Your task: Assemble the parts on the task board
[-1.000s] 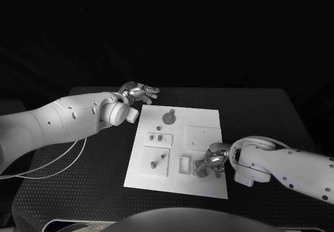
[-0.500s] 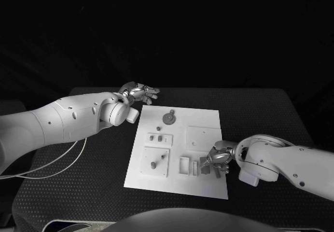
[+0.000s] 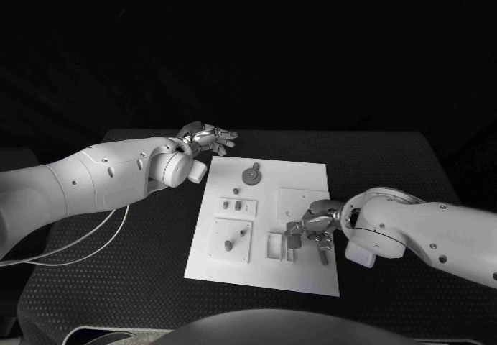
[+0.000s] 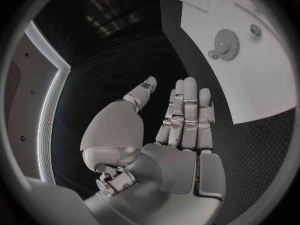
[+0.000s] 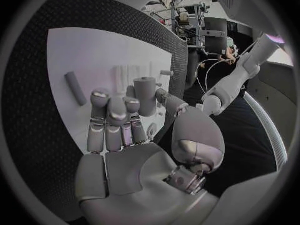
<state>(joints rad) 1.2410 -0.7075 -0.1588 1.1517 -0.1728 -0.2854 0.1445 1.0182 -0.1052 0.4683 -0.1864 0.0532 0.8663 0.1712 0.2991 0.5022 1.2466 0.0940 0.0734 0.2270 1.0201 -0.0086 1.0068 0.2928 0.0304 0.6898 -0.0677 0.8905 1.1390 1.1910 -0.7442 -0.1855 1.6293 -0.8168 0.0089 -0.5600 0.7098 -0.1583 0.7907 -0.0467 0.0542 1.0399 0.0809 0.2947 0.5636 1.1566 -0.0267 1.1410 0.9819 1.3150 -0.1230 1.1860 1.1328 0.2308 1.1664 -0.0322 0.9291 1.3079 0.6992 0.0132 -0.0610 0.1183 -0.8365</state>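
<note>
right hand: the right hand (image 3: 307,228) hangs over the near right part of the task board (image 3: 311,175), and the right wrist view shows it pinching a short grey cylinder peg (image 5: 144,96) between thumb and fingers, the peg upright. That grip looks chosen to keep the peg's end free for lowering into a seat.
peg target: judging by where the hand hangs, the aim is somewhere on the near right part of the board; which seat cannot be told.
loose part: a second grey rod (image 5: 76,88) lies flat on the board beyond the right hand's fingertips, apart from the held peg.
left hand: the left hand (image 3: 206,136) is held off the far left corner of the task board, over the black table (image 3: 383,154), fingers straight and apart, gripping nothing; it seems parked clear of the work.
gear: a round gear (image 4: 225,37) sits on the board near that far left corner, untouched, with a small stud (image 4: 254,29) just beside it.
change: against the earlier frames, the right hand has shifted farther onto the board toward its middle and risen off the near right edge. The left hand and the gear lie as before.
</note>
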